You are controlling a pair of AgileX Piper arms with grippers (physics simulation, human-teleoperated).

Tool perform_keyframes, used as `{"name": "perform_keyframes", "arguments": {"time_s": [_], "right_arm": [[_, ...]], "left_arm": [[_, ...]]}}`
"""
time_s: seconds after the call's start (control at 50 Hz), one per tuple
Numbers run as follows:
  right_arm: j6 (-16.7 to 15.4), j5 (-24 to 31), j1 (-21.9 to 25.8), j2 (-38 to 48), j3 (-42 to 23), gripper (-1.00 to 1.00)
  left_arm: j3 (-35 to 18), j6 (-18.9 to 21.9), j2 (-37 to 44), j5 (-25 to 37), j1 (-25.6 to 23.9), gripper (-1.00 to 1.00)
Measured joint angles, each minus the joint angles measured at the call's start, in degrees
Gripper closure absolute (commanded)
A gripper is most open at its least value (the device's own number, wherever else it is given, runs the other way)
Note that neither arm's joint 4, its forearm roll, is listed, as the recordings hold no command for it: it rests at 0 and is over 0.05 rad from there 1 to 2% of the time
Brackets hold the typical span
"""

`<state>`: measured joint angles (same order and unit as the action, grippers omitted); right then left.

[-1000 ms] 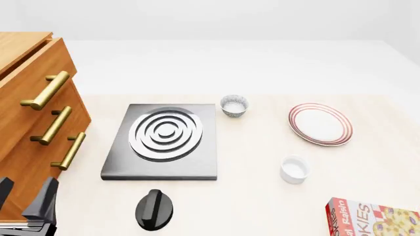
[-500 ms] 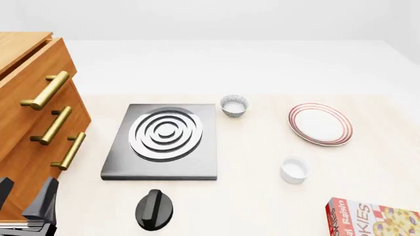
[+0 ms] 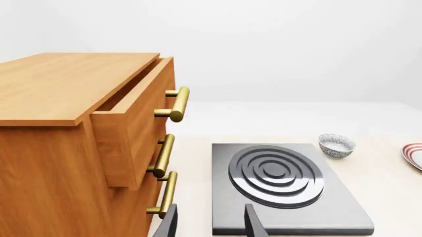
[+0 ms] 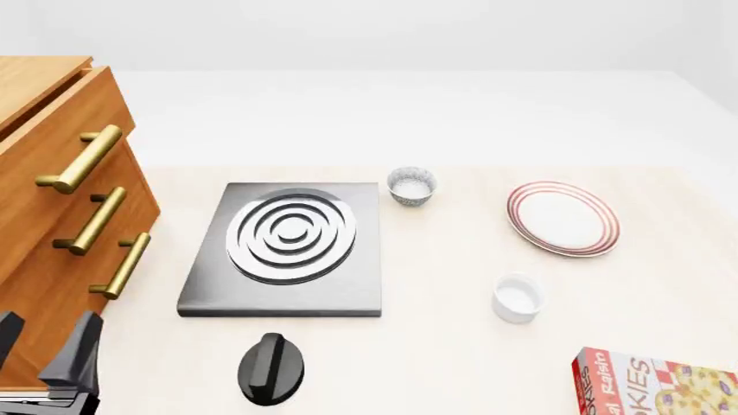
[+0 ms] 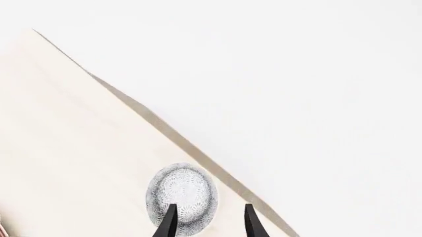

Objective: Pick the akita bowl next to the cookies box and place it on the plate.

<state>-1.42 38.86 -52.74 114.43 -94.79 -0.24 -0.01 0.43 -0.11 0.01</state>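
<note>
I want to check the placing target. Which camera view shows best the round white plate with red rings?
The front view: the round white plate with red rings is whole there, bare, right of the stove. The left wrist view catches only a sliver of its rim at the picture's edge. The right wrist view shows nothing recognisable of it.

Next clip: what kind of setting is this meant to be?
Most likely a simulated kitchen counter. A flat stove burner with its black knob sits on a pale tabletop, beside a wooden drawer cabinet with brass handles. Tableware, namely a red-ringed plate and bowls, fits that.
</note>
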Motion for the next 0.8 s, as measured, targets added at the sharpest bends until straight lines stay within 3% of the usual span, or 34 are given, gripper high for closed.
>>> {"name": "perform_keyframes", "arguments": {"time_s": [0.8], "right_arm": [[-2.35, -7.44, -0.21, 8.42, 4.95, -1.0]], "left_arm": [[0.0, 0.01, 0.0, 0.0, 0.0, -1.0]]}}
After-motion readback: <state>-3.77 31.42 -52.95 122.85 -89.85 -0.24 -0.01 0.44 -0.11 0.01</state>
